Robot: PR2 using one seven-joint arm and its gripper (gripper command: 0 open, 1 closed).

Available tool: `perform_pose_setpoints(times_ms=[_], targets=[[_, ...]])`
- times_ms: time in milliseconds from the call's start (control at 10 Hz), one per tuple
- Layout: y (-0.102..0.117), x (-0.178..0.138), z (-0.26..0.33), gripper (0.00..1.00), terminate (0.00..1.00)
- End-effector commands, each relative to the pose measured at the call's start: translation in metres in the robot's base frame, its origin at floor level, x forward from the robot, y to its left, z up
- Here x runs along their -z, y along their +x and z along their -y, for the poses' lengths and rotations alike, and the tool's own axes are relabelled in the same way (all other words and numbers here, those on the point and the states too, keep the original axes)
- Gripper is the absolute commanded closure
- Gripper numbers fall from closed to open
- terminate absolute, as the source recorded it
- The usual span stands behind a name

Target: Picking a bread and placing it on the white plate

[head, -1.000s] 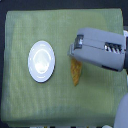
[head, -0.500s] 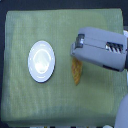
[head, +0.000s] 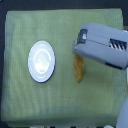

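Glossy white plate (head: 41,61), bumpy-crusted golden bread (head: 78,71), matt woven green cloth (head: 60,102), smooth grey casing (head: 102,45).

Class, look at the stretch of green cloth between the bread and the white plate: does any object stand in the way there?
No. Only bare green cloth shows between the bread and the white plate.

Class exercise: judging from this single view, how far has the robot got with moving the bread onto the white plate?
Done: the gripper is over the bread. In hand: a grasp, though its fingers are hidden. Left: the bread is still held by the gripper, and the white plate is bare.
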Motion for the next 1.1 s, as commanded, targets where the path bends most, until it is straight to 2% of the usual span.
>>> perform_pose_setpoints(times_ms=[0,100,400,800,1000], targets=[[0.02,-0.057,0.003,1.0,0.0],[0.025,-0.076,-0.003,1.0,0.0],[0.04,-0.09,-0.042,1.0,0.0],[0.087,-0.123,-0.163,1.0,0.0],[0.087,-0.115,-0.21,1.0,0.0]])
